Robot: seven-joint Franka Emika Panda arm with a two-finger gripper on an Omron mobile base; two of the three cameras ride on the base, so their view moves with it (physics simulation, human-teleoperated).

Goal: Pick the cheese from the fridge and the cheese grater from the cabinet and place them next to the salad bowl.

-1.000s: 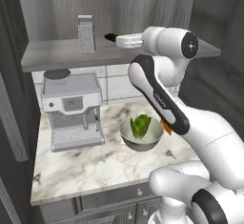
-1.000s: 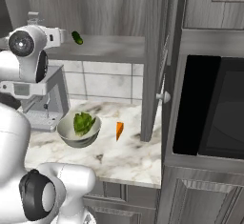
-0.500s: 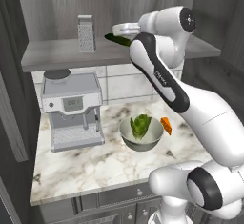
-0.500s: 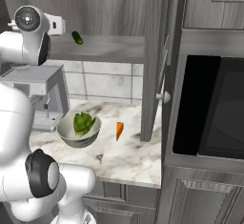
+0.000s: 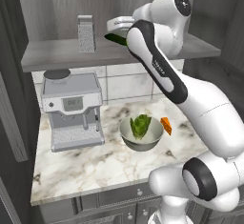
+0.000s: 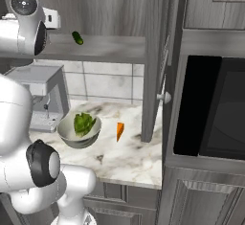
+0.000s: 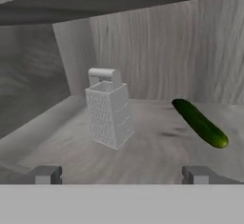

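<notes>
Facing the cheese grater (image 7: 108,108) — pincer (image 7: 121,174) spread wide, no readable lettering.

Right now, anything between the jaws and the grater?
Hand view: nothing but bare shelf between the open gripper and the cheese grater. A cucumber lies off to the side.

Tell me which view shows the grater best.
The hand view: the grater stands upright and whole on the shelf, handle and perforated faces clear, a cucumber lying beside it. The left base view shows it smaller, from the front. In the right base view I cannot find it.
</notes>
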